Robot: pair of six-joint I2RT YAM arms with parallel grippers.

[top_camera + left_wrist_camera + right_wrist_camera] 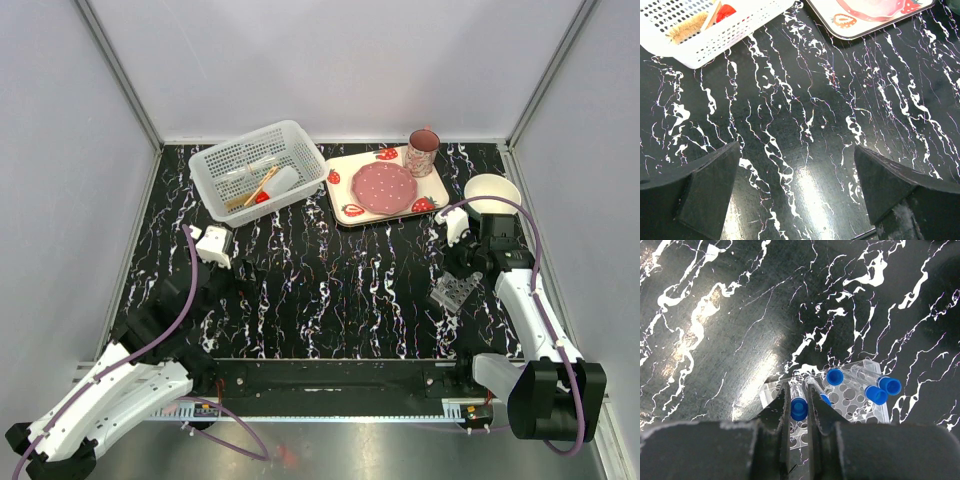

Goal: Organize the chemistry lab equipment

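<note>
Right gripper (799,392) pinches a blue-capped vial (799,409) at the rack (855,402), probably to slot it in; left gripper (796,185) hangs open.

tray (340,192): plate (384,188) + mug (423,152) on it, basket (225,190) to its left, bowl (492,190) to its right, rack (457,291) in front-right

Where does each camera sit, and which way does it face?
Top external: above, behind the robot, looking down on the table; left arm, right arm show.
Left wrist: above the table, looking down on bare tabletop, basket at the top-left edge; open left gripper shows.
Right wrist: down onto the tube rack; right gripper pinches a blue-capped vial.
Shared: basket, top and left wrist.
</note>
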